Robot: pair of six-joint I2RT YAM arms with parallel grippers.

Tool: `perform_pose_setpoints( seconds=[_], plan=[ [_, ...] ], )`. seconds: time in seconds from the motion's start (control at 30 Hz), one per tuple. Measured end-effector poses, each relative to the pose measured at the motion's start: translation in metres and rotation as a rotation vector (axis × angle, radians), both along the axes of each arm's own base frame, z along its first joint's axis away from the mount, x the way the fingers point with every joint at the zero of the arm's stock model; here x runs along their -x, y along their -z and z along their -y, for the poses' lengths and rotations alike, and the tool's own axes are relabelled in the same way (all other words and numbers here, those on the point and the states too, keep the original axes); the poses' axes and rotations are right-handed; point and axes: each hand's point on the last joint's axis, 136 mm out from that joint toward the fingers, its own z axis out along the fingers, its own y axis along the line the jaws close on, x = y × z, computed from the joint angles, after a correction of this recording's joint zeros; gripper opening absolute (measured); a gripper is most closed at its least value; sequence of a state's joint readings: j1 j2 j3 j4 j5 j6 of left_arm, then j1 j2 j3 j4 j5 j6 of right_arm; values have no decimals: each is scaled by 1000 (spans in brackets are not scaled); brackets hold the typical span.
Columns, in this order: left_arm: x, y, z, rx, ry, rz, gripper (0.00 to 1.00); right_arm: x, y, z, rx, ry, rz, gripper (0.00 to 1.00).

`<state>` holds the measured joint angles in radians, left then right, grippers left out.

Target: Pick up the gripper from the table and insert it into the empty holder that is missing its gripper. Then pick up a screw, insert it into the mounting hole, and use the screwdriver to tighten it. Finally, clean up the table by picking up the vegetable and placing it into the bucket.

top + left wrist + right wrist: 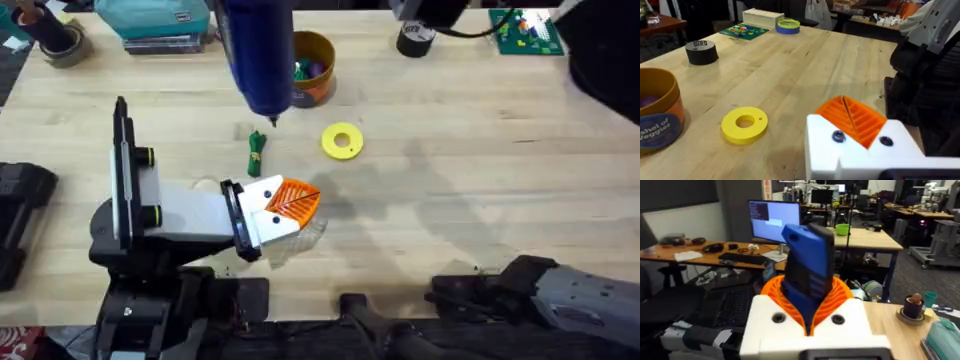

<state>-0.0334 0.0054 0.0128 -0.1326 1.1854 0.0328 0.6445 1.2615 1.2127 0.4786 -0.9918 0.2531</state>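
Left gripper [292, 203], white blocks with orange ribbed pads, lies low over the wooden surface [480, 180], clenched on nothing. One slim dark green toy vegetable [256, 153] sits just beyond it. Right gripper [810, 315] hangs high, grasping the one blue pen-shaped screwdriver [258, 50], tip down near the yellow-orange bucket [314, 66].

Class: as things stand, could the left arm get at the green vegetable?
Probably yes. The vegetable lies on bare table just beyond the left gripper, with nothing between them. The screwdriver tip hanging close by could crowd the approach.
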Motion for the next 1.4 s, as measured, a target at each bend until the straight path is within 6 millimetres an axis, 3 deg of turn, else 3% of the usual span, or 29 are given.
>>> perform_pose_setpoints(
  seconds=[0.43, 0.73, 1.03, 1.4],
  plan=[
    [0, 0, 0, 0, 0, 0, 10, 26, 28, -10, -30, -94, 90, 22],
    [0, 0, 0, 0, 0, 0, 10, 31, 47, -13, -43, -103, 73, 22],
    [0, 0, 0, 0, 0, 0, 10, 39, 47, -17, -43, -129, 63, 22],
    [0, 0, 0, 0, 0, 0, 10, 34, 56, -22, -26, -127, 42, 22]
  ],
)
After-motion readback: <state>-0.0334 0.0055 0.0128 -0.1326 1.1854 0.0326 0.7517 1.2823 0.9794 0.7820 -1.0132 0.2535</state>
